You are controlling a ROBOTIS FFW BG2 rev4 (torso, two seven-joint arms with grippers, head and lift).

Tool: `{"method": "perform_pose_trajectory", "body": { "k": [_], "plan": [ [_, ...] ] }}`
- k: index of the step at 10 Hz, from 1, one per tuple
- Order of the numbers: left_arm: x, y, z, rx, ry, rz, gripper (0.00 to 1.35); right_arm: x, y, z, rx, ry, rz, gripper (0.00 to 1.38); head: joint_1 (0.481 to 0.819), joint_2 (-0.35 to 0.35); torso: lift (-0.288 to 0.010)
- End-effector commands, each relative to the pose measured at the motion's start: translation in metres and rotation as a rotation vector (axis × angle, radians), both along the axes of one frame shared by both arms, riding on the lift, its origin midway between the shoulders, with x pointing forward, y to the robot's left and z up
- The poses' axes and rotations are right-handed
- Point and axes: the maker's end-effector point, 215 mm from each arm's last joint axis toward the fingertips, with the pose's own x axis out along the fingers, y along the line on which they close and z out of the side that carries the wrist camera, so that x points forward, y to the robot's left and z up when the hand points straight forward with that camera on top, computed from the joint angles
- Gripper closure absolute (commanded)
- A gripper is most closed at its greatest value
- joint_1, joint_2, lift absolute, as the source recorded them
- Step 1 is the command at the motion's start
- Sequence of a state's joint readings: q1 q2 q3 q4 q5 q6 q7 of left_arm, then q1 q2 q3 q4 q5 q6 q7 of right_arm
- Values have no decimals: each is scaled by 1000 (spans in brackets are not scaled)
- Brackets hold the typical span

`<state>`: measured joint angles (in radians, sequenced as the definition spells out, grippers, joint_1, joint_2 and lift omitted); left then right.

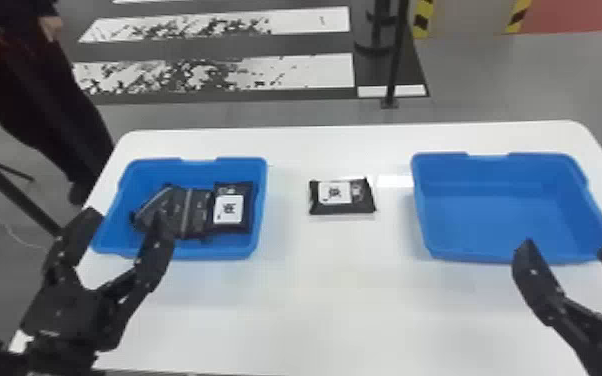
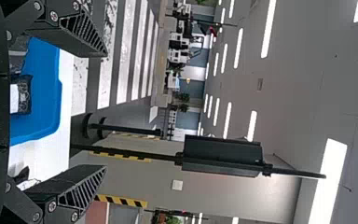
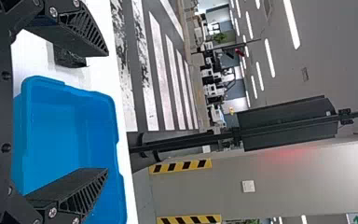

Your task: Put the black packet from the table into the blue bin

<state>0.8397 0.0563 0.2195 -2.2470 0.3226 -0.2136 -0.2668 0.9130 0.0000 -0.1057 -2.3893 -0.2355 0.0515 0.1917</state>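
- Head view, 12 o'clock = far edge of the white table [image 1: 340, 300], clock centred on the packet.
- Black packet [image 1: 342, 197], white label up, lies flat on the table between two blue bins, touching neither.
- 9 o'clock: one blue bin [image 1: 200, 172], dark packets [image 1: 180, 205] in it; one with a white label [image 1: 232, 207] sits at that bin's 3 o'clock side.
- 3 o'clock: second blue bin [image 1: 490, 215].
- Left gripper [image 1: 127, 225] reads open, nothing held; its body sits toward 8 o'clock, one finger over the 9 o'clock bin's contents.
- Right gripper [image 1: 569, 249] also open and unladen, toward 4 o'clock, tips by the near rim of the 3 o'clock bin.
- Both wrist views agree: fingers well apart, nothing pinched.
- Beyond the table: dark post [image 1: 396, 60] toward 1 o'clock, white floor stripes [image 1: 305, 70] toward 11.
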Motion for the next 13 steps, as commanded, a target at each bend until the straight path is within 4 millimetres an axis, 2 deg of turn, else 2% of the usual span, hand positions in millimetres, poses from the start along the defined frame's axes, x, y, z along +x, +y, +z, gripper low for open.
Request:
{"method": "perform_pose_trajectory", "body": {
  "k": [1, 6, 8, 13],
  "plan": [
    [0, -1, 0, -4, -1, -1, 185, 0, 0, 0, 0, 0, -1, 134, 695, 94, -110],
    [3, -5, -5, -12, 12, -9, 185, 0, 0, -1, 4, 2, -1, 134, 695, 92, -110],
    [25, -37, -20, -11, 21, -110, 185, 0, 0, -2, 7, 4, -2, 134, 695, 78, -110],
    [100, -146, -57, 32, 60, -354, 185, 2, 2, -5, 10, 5, 1, 134, 695, -81, -110]
  ]
}}
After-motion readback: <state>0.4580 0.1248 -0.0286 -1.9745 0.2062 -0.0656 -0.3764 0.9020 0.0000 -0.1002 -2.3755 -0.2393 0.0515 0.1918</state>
